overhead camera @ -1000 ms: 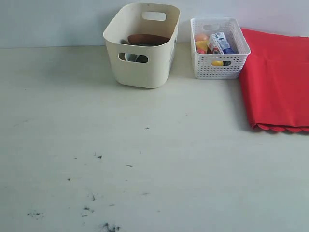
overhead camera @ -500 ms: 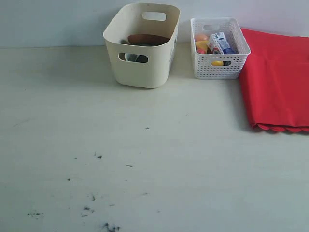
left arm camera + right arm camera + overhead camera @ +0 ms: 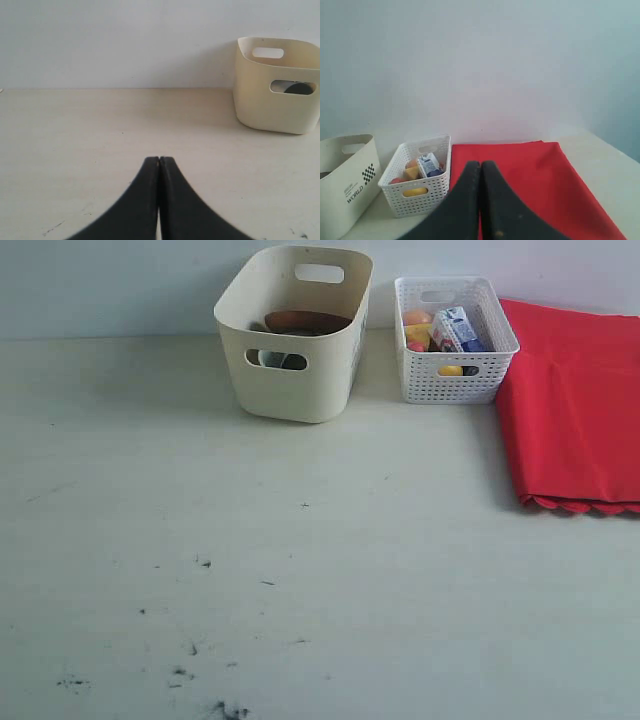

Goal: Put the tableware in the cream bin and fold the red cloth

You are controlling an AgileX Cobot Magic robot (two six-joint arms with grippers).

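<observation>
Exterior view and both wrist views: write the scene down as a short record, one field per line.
cream bin: upright at the back of the table, brown plate inside
white basket: right of the bin, holds a milk carton and small food items
red cloth: flat, right of the basket, scalloped edge nearest the camera
left gripper: shut, empty
right gripper: shut, empty
tableware outside the bin: none seen

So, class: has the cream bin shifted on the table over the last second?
No. The cream bin keeps the same small gap from the white mesh basket beside it, with no drift either way.
</observation>
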